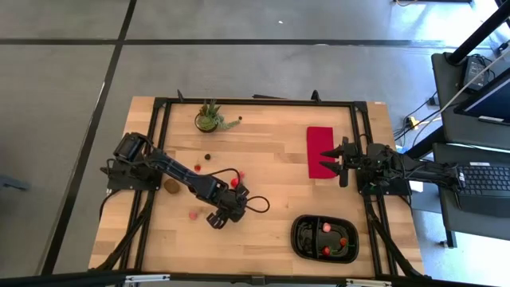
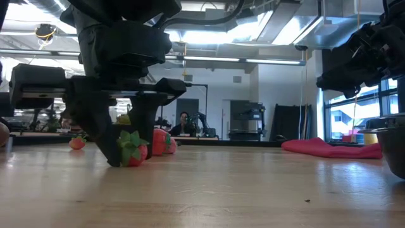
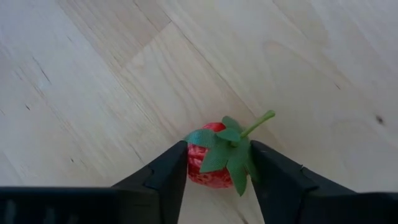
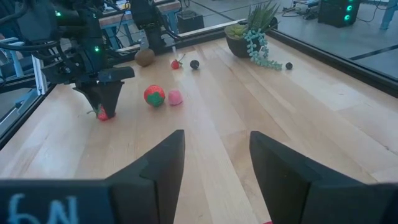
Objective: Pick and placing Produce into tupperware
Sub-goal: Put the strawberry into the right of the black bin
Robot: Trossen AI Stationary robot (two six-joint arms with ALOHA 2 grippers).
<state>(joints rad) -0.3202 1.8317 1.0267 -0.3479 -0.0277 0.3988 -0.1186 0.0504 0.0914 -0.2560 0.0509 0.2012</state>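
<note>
Left end effector (image 3: 217, 171) flanks strawberry (image 3: 211, 163), seemingly touching.

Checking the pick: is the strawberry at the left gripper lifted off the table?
No, the strawberry sits on the table between the left gripper's fingers.

I see robotics lab: grey concrete floor (image 1: 239, 72), exposed ceiling ducts with strip lights (image 2: 253, 25), black equipment racks (image 2: 243, 123), seated person (image 2: 184, 123).

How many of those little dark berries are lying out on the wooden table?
2. One dark berry lies mid-table by the left arm; the other dark berry sits beside the potted plant. Any inside the black tray could be hidden.
</note>
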